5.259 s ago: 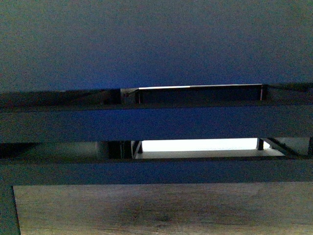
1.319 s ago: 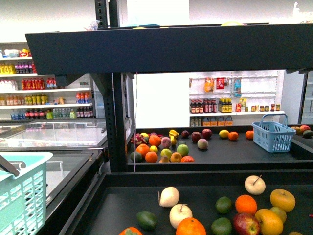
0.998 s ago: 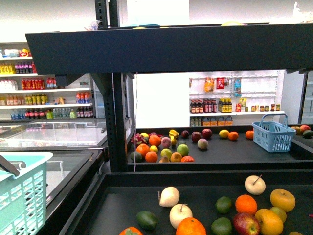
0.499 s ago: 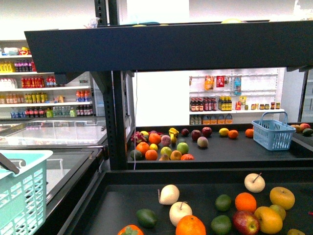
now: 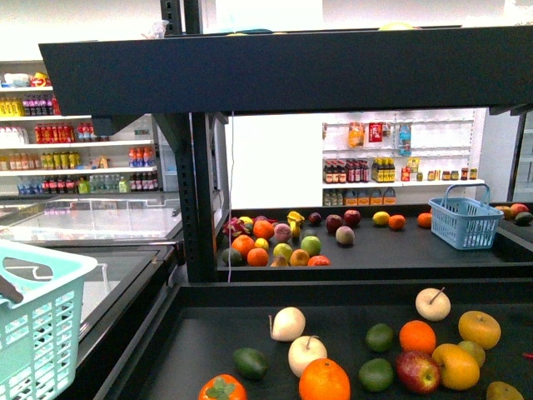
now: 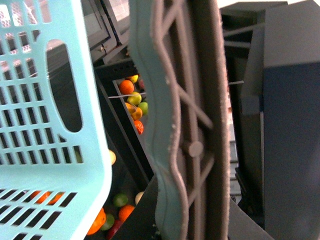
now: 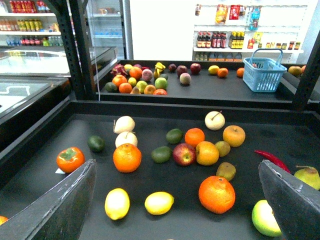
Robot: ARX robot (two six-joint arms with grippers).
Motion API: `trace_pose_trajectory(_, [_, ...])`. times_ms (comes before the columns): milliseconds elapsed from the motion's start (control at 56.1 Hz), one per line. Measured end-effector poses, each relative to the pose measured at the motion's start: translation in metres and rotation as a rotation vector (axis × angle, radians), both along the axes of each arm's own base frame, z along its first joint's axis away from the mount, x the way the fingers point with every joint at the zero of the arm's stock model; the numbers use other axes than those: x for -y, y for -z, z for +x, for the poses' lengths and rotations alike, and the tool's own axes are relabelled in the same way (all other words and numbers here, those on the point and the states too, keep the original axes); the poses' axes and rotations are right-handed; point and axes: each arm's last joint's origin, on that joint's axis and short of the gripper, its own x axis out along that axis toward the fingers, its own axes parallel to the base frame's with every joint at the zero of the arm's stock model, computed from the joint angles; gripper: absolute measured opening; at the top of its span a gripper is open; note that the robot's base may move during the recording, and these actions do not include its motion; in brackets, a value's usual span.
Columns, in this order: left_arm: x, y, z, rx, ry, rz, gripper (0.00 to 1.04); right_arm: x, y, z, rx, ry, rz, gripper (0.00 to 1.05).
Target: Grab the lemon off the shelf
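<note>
Dipping slightly since the earlier frame, the front view shows more of the fruit tray on the shelf (image 5: 333, 293). The lemon (image 7: 159, 202) lies there beside a second lemon (image 7: 117, 203), under the right tool (image 7: 176, 165), its jaws spread and empty; the left tool's grip is closed on the teal basket's handle. Descending off-centre could send the smooth fruit rolling away.

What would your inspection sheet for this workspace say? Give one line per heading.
Surface: shelf, black tray loaded with fruit.
Job's things: two lemons, lying free, not touching.
Clutter: oranges, apple, persimmon, chili.
Grippers: right gripper open, empty; left jaws closed on the basket handle, teal basket fills that wrist view.
Cables: thin cord hanging beside the post.
Surroundings: bottle shelves, blue basket.
</note>
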Motion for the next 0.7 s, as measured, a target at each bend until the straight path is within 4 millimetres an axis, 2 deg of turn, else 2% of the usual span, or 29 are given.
trace_pose_trajectory(267, [0.03,-0.027,-0.038,0.061,0.191,0.145,0.08,0.0,0.0,0.0,0.0,0.0,0.0,0.97])
trace_pose_trajectory(464, [0.067,-0.049,-0.065,0.153,0.406,0.241,0.08,0.0,0.0,0.0,0.0,0.0,0.0,0.97])
trace_pose_trajectory(695, [0.109,-0.043,-0.077,0.189,0.609,0.25,0.08,0.0,0.0,0.0,0.0,0.0,0.0,0.97])
